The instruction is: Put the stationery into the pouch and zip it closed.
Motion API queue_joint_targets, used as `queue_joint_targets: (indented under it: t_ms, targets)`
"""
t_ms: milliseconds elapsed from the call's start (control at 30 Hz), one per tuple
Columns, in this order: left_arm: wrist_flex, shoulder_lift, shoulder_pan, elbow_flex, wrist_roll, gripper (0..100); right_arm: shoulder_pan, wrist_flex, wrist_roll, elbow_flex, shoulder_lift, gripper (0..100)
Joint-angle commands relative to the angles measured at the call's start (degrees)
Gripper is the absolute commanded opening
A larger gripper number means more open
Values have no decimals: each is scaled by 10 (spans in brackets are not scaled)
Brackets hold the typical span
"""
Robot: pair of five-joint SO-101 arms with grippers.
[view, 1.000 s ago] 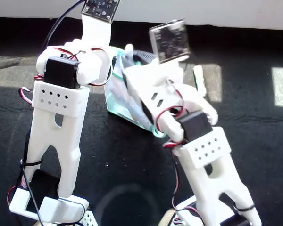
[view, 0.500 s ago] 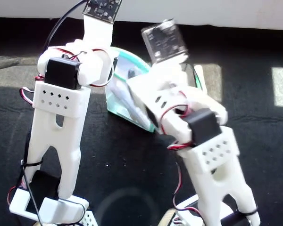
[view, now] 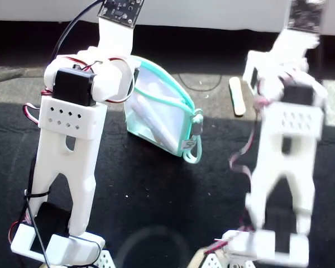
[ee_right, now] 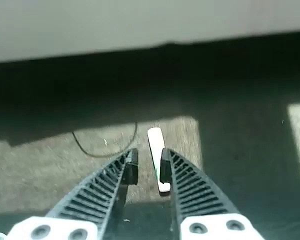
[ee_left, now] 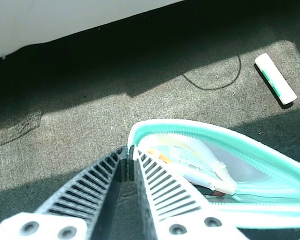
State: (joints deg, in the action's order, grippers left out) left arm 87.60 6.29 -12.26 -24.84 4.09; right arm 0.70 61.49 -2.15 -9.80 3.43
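High view: a mint-green pouch with clear plastic sides and a toothed zip rim stands tilted on the dark, felt-like desk, its mouth unzipped and pale, long stationery lying inside; the zip pull hangs at the end away from the left arm. A slim white stick lies on the desk between the pouch and the right arm, apart from both. Left wrist view: the left tool, with ribbed fingers, is pressed together on the end of the pouch's rim; white pens and an orange-tipped piece rest in the pouch, and the white stick, with a green stripe, lies well apart. Right wrist view: the right tool is slightly spread, hanging above the stick, which shows through the gap, untouched.
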Motion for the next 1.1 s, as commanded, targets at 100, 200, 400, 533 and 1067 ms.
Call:
queue_joint_targets:
  t_ms: [100, 200, 400, 533, 1067]
  targets:
    - [25, 32, -22, 13, -1, 11, 7, 42, 88, -165, -277, 225]
    - [26, 32, -22, 13, -1, 11, 8, 65, 86, -291, -387, 238]
    - [23, 33, -22, 14, -1, 11, 1, 76, 87, -545, -585, 238]
    - [23, 33, -22, 14, -1, 11, -9, 73, 91, -667, -693, 238]
    - [23, 33, -22, 14, -1, 11, -8, 146, 160, -725, -772, 7]
